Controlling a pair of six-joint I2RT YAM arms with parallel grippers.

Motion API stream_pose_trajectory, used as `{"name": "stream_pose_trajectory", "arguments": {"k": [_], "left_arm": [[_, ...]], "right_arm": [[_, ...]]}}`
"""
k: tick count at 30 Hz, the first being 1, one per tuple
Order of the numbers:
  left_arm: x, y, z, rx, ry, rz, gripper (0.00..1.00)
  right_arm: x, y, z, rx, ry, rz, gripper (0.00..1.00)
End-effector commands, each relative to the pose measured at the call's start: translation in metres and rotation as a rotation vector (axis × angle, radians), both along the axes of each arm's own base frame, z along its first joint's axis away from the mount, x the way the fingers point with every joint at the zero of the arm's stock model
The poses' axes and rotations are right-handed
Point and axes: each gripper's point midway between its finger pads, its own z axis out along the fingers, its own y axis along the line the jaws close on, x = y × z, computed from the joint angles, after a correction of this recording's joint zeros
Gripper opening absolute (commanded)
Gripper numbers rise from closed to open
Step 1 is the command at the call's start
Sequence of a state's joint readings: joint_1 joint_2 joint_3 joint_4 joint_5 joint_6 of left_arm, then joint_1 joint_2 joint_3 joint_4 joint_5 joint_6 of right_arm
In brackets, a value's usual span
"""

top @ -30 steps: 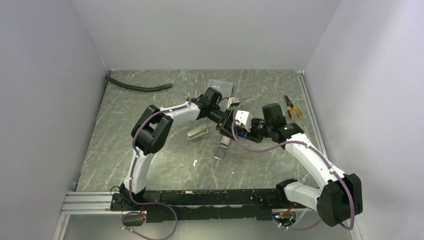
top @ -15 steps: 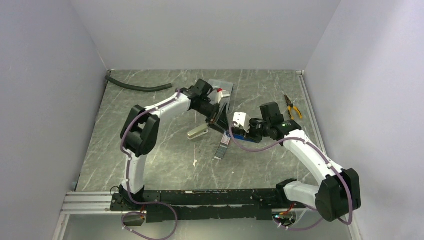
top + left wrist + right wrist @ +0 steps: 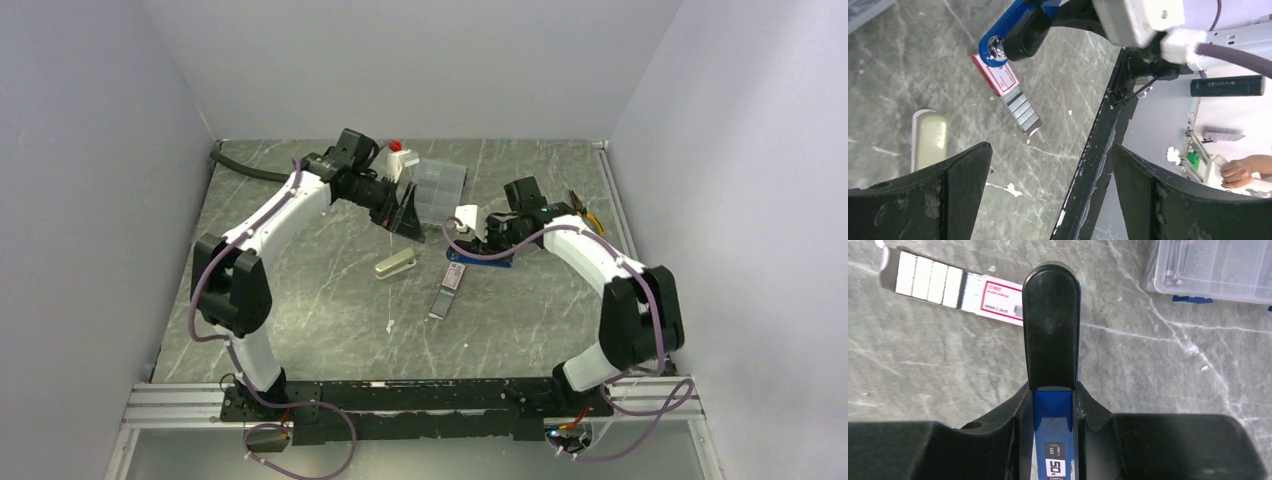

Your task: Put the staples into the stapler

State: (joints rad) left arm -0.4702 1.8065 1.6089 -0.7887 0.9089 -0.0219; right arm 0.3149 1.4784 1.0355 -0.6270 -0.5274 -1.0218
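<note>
We see the left arm (image 3: 290, 205) stretched far, left gripper (image 3: 1048, 165) wide and empty; right gripper (image 3: 1050, 400) clamps the stapler (image 3: 1050, 335), held above the table (image 3: 300, 300).

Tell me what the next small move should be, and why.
Probably lower the stapler to the table with the right pincer and let go: the left pincer hangs open and empty, while the right pincer grips the blue-and-black stapler beside the exposed silvery-grey metal staple strips.
</note>
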Motion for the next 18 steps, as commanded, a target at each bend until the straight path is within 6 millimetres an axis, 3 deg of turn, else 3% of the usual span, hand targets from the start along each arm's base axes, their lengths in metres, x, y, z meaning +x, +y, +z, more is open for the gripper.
{"name": "stream_pose_trajectory", "arguments": {"k": [1,11,18], "left_arm": [[0.002,0.022,0.013,0.03,-0.107,0.029,0.94],[0.012,0.043,0.021,0.014,-0.109,0.1,0.94],[0.019,0.052,0.025,-0.002,-0.108,0.131,0.94]], "right_arm": [[0.035,0.019,0.017,0.047,-0.094,0.097,0.1],[0.077,0.038,-0.009,0.038,-0.075,0.187,0.11],[0.073,0.039,-0.039,0.027,0.0,0.215,0.11]]}}
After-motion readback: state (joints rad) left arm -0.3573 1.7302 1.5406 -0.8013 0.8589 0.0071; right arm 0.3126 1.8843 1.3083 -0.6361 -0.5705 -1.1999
